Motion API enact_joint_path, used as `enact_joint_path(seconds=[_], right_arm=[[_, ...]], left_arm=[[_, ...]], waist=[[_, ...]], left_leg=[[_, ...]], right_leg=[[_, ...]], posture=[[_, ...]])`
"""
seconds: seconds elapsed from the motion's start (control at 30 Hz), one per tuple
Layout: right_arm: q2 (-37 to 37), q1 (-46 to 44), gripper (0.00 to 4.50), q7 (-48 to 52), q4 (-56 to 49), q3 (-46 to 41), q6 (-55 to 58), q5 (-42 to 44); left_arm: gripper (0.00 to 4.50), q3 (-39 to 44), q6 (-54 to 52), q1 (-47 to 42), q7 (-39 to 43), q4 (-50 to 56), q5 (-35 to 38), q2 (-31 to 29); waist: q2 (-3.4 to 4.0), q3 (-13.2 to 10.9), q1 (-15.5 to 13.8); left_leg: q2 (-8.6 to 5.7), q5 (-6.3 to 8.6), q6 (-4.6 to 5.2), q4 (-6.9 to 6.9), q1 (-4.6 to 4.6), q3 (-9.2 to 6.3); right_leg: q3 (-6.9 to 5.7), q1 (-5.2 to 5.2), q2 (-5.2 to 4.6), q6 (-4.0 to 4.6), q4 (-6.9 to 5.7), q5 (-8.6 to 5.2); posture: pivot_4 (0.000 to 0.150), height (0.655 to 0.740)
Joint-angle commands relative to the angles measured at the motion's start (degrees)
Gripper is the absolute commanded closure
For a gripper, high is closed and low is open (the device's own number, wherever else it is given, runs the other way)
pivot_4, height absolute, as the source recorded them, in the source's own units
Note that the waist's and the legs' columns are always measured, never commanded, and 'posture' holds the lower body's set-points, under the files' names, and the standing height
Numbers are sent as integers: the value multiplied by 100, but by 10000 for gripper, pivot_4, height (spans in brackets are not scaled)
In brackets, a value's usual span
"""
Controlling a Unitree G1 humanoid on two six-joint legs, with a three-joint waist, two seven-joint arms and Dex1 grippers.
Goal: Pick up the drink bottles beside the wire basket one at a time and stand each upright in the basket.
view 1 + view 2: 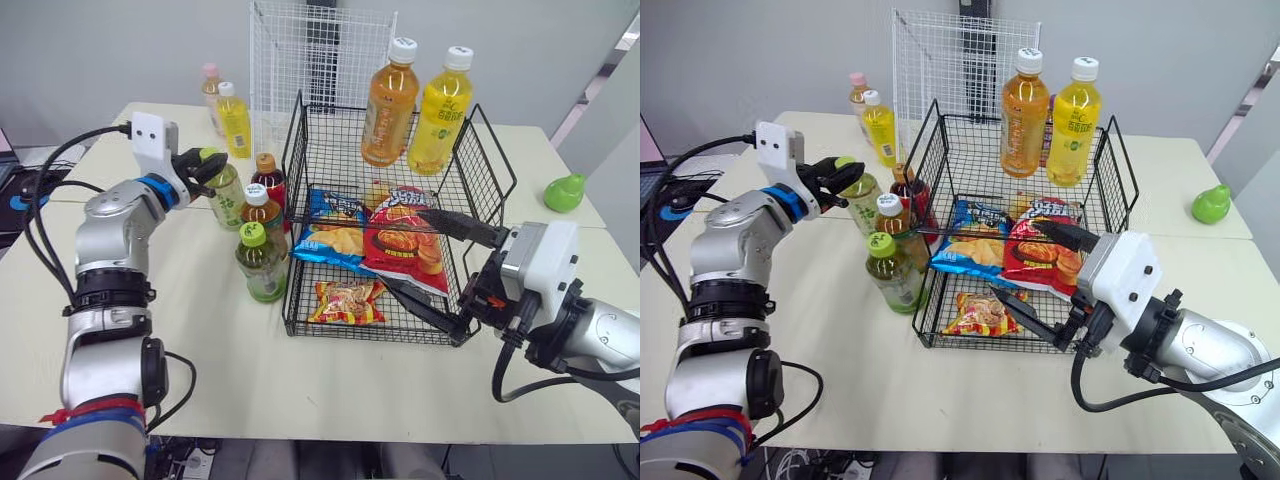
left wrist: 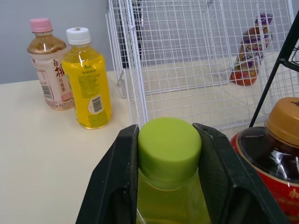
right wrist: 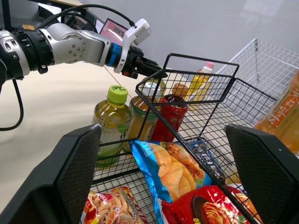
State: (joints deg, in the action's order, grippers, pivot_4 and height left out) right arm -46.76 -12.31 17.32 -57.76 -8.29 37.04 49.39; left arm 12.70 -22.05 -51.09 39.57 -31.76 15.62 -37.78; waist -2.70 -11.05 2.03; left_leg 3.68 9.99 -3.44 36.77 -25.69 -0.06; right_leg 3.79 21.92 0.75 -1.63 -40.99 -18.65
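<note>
Left wrist view: our left gripper [image 2: 168,135] clamps a bottle [image 1: 228,195] by its cap [image 2: 169,151], left of centre in the head frame, beside the basket [image 1: 300,150]. We judge it full, heavy and smooth, so we should hold it at the neck. Our right gripper [image 3: 163,133] is wide open and empty.

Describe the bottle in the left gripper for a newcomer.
Left of the black wire basket stand four clustered bottles. It's the pale green bottle with a lime cap, farthest from the basket. Unlike the other lime-capped bottle, its cap sits between the left gripper's jaws.
</note>
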Motion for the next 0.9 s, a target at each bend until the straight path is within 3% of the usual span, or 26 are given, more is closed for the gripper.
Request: enact_joint_path(seconds=[0.03,0.23,0.37,0.57,0.9], right_arm=[[-74,-215,0,-18,72,-378,12,430],[-420,-373,0,248,381,-895,73,1164],[-766,-454,0,536,718,-1308,81,1509],[-1146,-273,0,816,861,-1675,159,1696],[-1202,-548,0,597,1047,-1362,256,1591]], left_arm=[[31510,73,-242,-642,451,605,232,-512],[31510,-374,-1036,-2333,1240,71,174,-897],[31510,-604,-1153,-3908,1445,-1015,40,-653],[31510,-654,-1215,-5380,1803,-2198,41,-69],[31510,-737,-742,-5850,2245,-3131,-146,752]], waist=[[0,-1,-17],[-14,-9,-142],[-15,-11,-175],[-10,-13,-146],[4,-22,21]], left_leg=[[0,0,0,1,-9,-3],[-10,0,0,8,-32,-7],[-12,1,1,9,-32,-2],[-9,1,2,-1,-31,0],[-9,1,2,-3,-42,6]], right_leg=[[-3,7,0,0,-1,0],[-13,14,-5,-1,9,0],[-8,14,-5,-6,16,2],[-5,21,-2,-5,12,1],[3,36,-2,-7,8,0]], posture=[[1500,7360],[1500,7360],[1500,7360],[1500,7360],[1500,7360]])
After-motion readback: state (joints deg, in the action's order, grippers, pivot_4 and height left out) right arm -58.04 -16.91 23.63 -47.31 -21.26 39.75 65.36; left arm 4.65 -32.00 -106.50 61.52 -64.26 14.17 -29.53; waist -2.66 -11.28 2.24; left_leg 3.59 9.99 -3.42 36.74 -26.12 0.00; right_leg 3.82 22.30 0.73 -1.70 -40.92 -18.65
